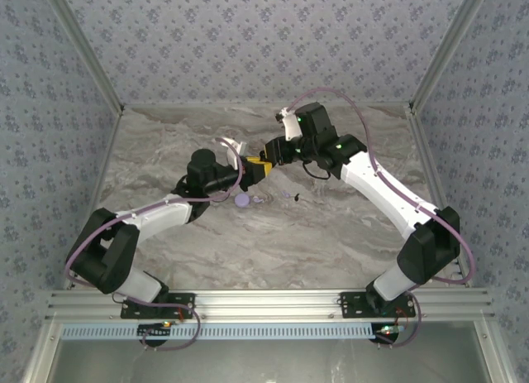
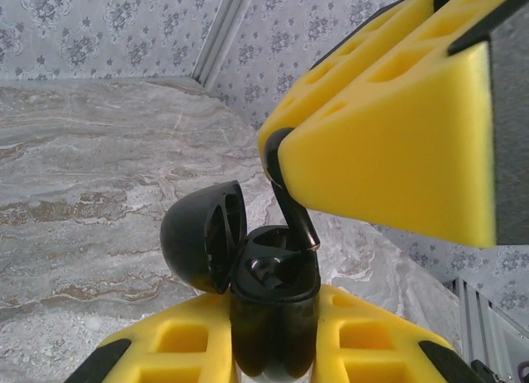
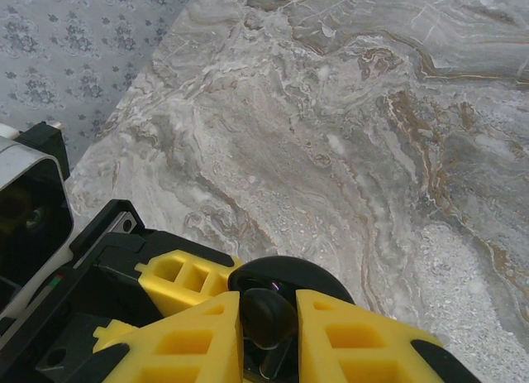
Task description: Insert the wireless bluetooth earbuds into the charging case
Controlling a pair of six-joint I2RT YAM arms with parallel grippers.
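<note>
My left gripper (image 2: 274,337) is shut on a black charging case (image 2: 273,313) and holds it upright, its lid (image 2: 198,238) flipped open to the left. One black earbud (image 2: 269,271) lies on the table. My right gripper (image 3: 269,337) is shut on a second black earbud (image 3: 266,315), whose stem (image 2: 294,216) points down into the open case. In the top view the left gripper (image 1: 250,169) and right gripper (image 1: 266,158) meet above the table's middle. Below them a round lavender case (image 1: 242,200) lies on the table with tiny bits (image 1: 287,194) beside it.
The marble table (image 1: 331,234) runs to patterned walls at the back and sides. The left gripper's yellow finger (image 3: 178,280) and black wrist housing (image 3: 33,209) crowd the right wrist view's lower left. An aluminium rail (image 1: 264,304) carries both arm bases at the near edge.
</note>
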